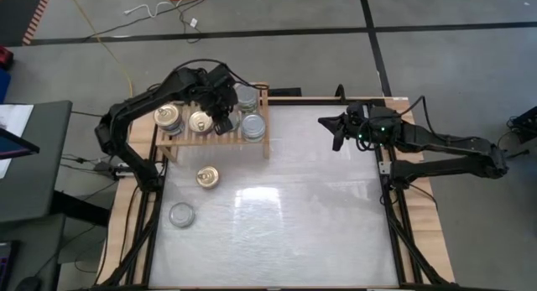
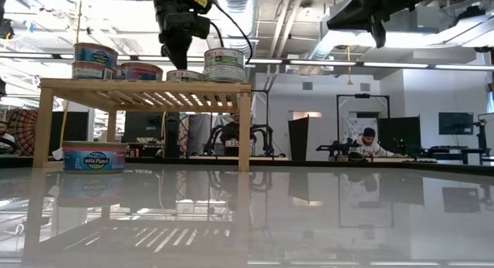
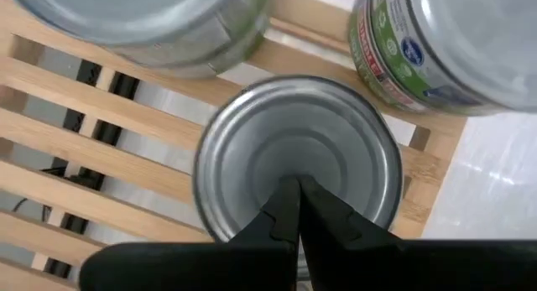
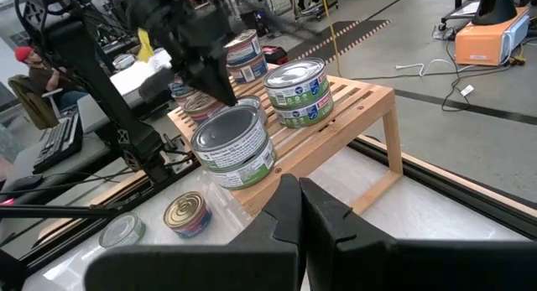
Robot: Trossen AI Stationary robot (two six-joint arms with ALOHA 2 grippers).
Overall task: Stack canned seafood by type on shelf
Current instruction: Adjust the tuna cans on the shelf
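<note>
Silver-topped tin [image 3: 298, 153] sits on wooden shelf [image 1: 211, 137], upper left of high frame, among stacked tins. Left hand [image 1: 221, 122] hovers just above it, fingers pinched shut, holding nothing. Two loose tins, gold-topped [image 1: 208, 177] and silver-topped [image 1: 181, 214], lie on worktop [image 1: 285, 215] below shelf. Right hand [image 1: 337, 132] waits upper right, closed, empty.

The short round tin with a light-blue and pink paper label [image 2: 94, 157], standing on the white tabletop under the light-wood slatted shelf [image 2: 147, 90], reads "Wild Planet" in the low view. The labels on the other tins are too small or blurred to read.
</note>
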